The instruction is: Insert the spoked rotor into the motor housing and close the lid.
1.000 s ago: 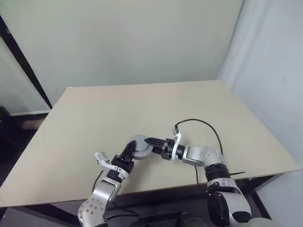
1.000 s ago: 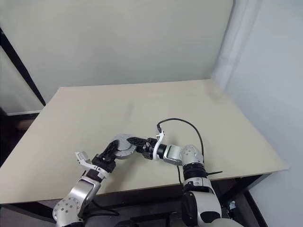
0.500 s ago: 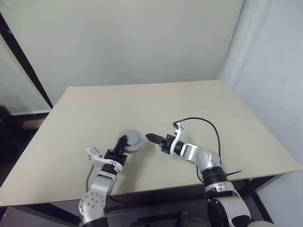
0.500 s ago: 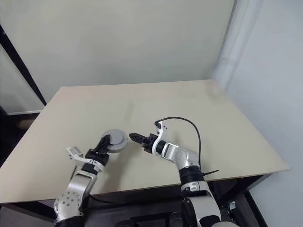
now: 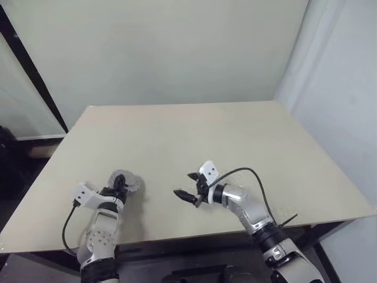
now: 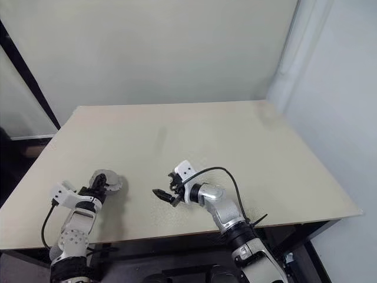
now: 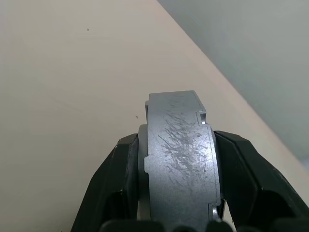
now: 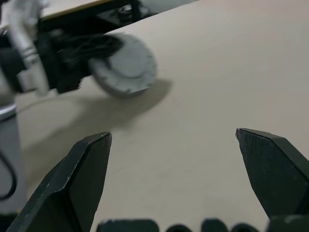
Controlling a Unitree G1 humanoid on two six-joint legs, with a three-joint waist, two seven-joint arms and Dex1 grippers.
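One motor housing (image 5: 122, 181) (lid closed), one table (image 5: 177, 135), two arms.

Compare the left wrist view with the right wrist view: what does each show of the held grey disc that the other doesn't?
Left wrist view: the round silver-grey metal motor housing edge-on, scratched rim clamped between the black jaws of the left gripper. Right wrist view: its flat round face, its shadow, and the open, empty jaws of the right gripper. Both: the housing above the beige table.
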